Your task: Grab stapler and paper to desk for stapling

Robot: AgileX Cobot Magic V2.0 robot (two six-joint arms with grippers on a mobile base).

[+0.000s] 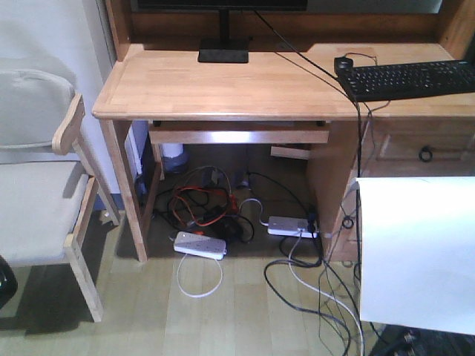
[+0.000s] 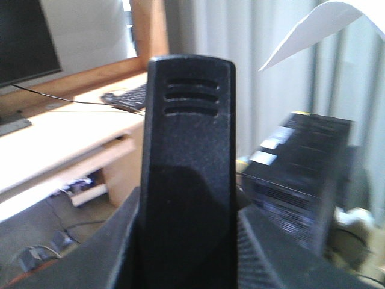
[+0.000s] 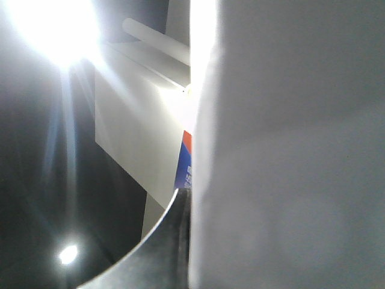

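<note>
The black stapler stands upright in the left wrist view, with three slots near its top end. My left gripper is shut on it, one finger on each side. The white paper hangs in the air at the lower right of the front view, in front of the desk's drawers. In the right wrist view the paper fills the right half, and my right gripper is shut on its edge, with one finger pressed flat against it. The desk is ahead, its light wooden top bare at the left and middle.
A monitor stand sits at the back of the desk, with a black keyboard and mouse on the right. A wooden chair stands left of the desk. Cables and power strips lie on the floor beneath. A black computer case stands nearby.
</note>
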